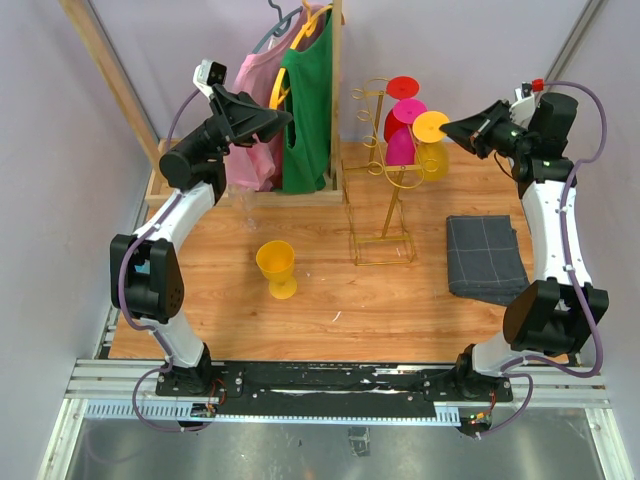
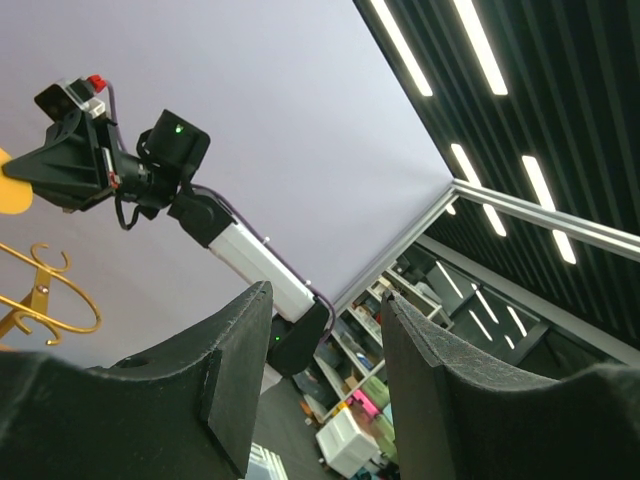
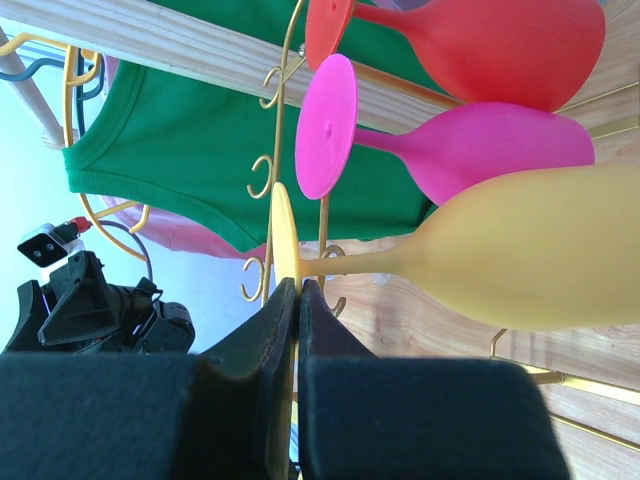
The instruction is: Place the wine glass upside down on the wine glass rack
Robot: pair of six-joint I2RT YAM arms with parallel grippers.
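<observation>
The gold wine glass rack [image 1: 385, 205] stands mid-table with a red glass [image 1: 402, 88] and a pink glass [image 1: 404, 118] hanging upside down on its arms. My right gripper [image 1: 452, 128] is shut on the foot disc [image 3: 283, 235] of a yellow wine glass [image 3: 530, 255], which hangs bowl-down at the rack's right side [image 1: 433, 160]. Its stem runs beside a curled gold hook [image 3: 330, 255]; whether it rests on it I cannot tell. My left gripper [image 1: 284, 118] is raised by the clothes, open and empty, its fingers [image 2: 235, 340] pointing up at the wall.
A second yellow glass [image 1: 277, 266] stands upright on the table left of the rack. A wooden clothes rack [image 1: 338, 60] at the back holds a green shirt [image 1: 308, 110] and a pink one [image 1: 258, 90]. A folded grey cloth [image 1: 485, 258] lies to the right.
</observation>
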